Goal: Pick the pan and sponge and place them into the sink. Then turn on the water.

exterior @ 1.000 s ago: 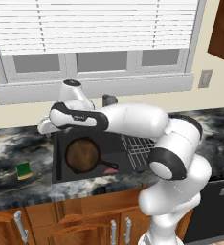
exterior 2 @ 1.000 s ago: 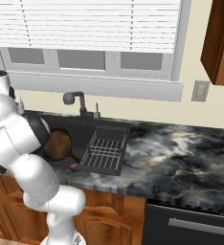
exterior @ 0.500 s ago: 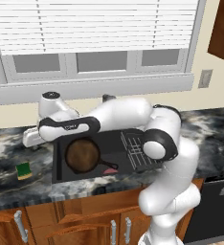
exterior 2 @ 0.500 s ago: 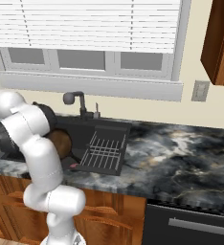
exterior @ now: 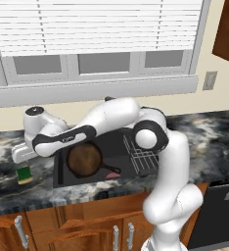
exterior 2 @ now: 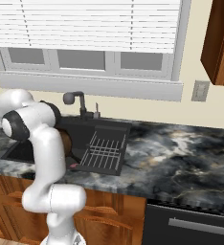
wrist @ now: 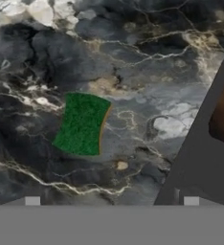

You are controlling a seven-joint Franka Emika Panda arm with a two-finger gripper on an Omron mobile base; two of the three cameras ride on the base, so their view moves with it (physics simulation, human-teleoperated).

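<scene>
Base views flank sink (exterior: 62, 171); hand view close above counter (wrist: 133, 57).

Location: a domestic kitchen (rendered). A black sink (exterior 2: 109, 131) with dark faucet (exterior 2: 75, 101) is recessed into a dark marbled surface (exterior 2: 181, 158). Wooden cabinets (exterior: 62, 225) sit below the sink; a blinded window (exterior 2: 90, 28) is above it.

Marble counter (exterior: 209, 132), window blinds (exterior: 97, 24), wooden cabinets (exterior: 87, 230)
</scene>
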